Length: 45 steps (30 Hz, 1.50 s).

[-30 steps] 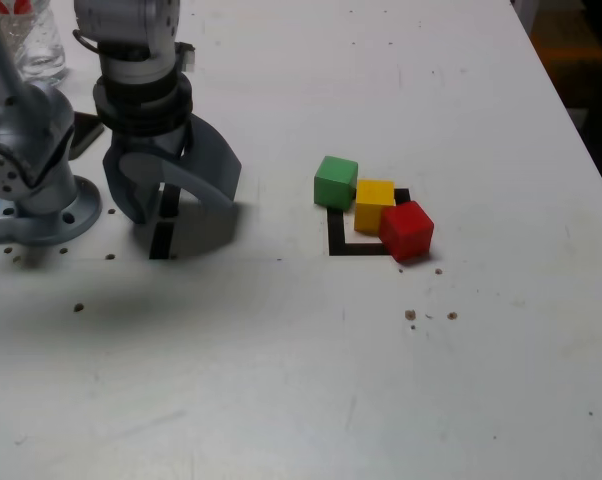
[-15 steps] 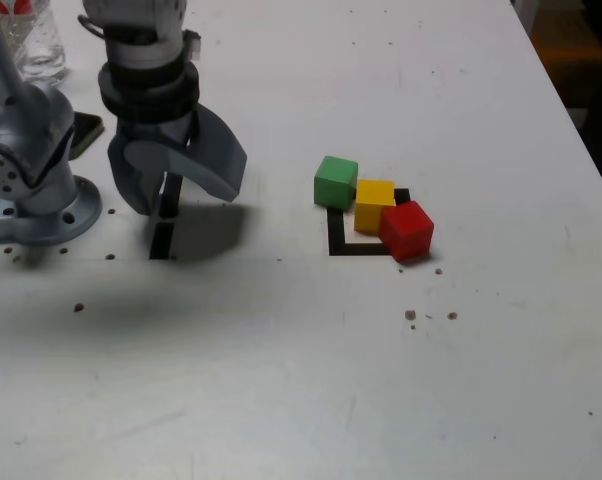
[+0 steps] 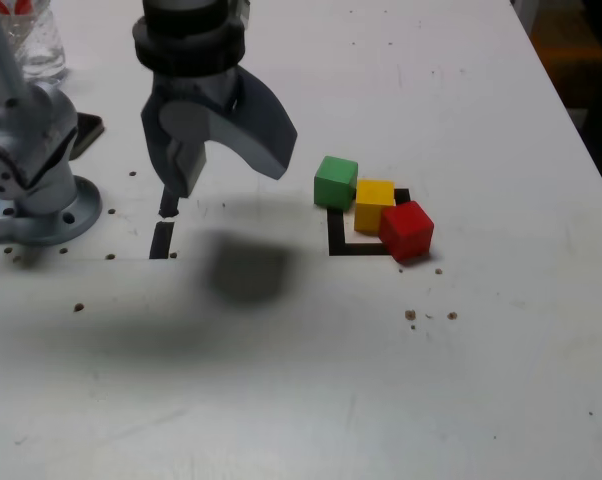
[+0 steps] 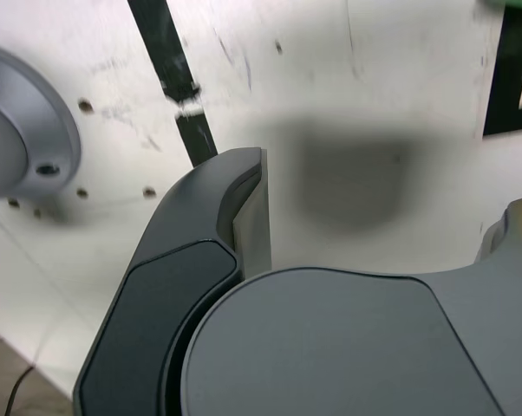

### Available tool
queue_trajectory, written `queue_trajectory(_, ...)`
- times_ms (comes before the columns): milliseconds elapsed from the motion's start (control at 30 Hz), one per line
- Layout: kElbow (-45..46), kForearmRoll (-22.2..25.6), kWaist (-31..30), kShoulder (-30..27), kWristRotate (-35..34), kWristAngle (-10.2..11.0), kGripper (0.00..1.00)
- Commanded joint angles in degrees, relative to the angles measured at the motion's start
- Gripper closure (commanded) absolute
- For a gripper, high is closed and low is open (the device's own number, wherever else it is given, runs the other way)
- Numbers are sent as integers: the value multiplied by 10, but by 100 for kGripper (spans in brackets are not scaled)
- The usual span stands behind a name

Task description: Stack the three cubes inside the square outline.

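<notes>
Cubes sit in 1 tight row at the outline (image 3: 339, 243), none stacked: green (image 3: 335, 182) at its far-left corner, yellow (image 3: 374, 205) inside, red (image 3: 407, 230) on the near-right edge. My gripper (image 3: 221, 165) hangs left of them, spread wide and empty. I judge all 3 light, rigid and matte, best pinched on opposite flat faces.
</notes>
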Motion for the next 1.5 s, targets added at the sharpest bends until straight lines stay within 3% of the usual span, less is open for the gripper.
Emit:
queue_trajectory(0,-11,-2,-6,8,-1,-4,5)
queue_trajectory(667,-162,-4,-58,140,-9,-37,5)
queue_trajectory(1133,-280,15,3,264,-17,-71,6)
queue_trajectory(1467,-298,21,28,297,-26,-73,6)
